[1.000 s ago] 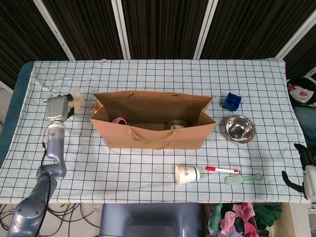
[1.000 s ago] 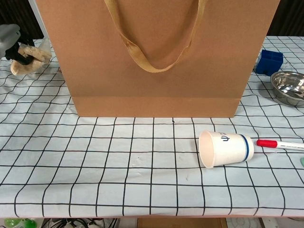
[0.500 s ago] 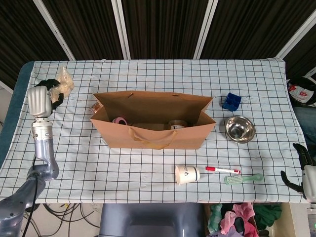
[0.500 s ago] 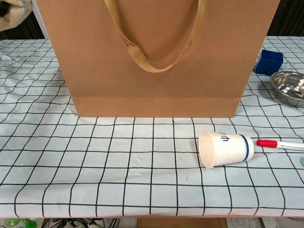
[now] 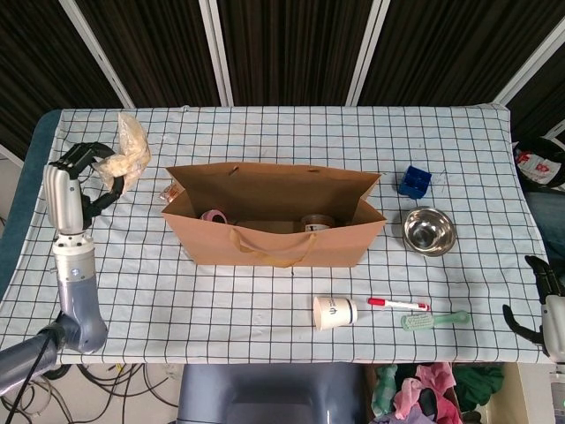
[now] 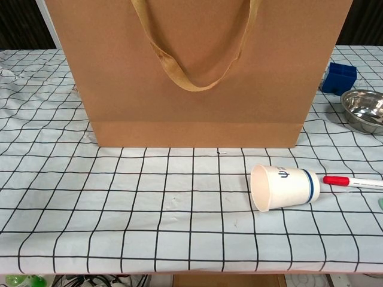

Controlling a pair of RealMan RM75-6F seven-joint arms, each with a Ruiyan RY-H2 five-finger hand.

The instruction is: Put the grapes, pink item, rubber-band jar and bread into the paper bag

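In the head view my left hand (image 5: pixel 72 181) is raised left of the paper bag (image 5: pixel 274 240) and holds the wrapped bread (image 5: pixel 128 150) up in its fingers. The open brown bag stands mid-table; inside it I see the pink item (image 5: pixel 213 215) and a jar (image 5: pixel 317 221). The grapes do not show. My right hand (image 5: pixel 546 305) hangs open off the table's right front corner, holding nothing. The chest view shows only the bag's front wall (image 6: pixel 197 72) and its handle; neither hand appears there.
A paper cup (image 5: pixel 335 312) lies on its side in front of the bag, with a red-capped pen (image 5: pixel 398 304) and a green hairbrush (image 5: pixel 434 319) beside it. A steel bowl (image 5: pixel 429 230) and a blue box (image 5: pixel 413 181) sit right of the bag.
My left hand has lifted the bread off the table, up and slightly outward, then turned it toward the bag. It has left the chest view. My right hand has not moved.
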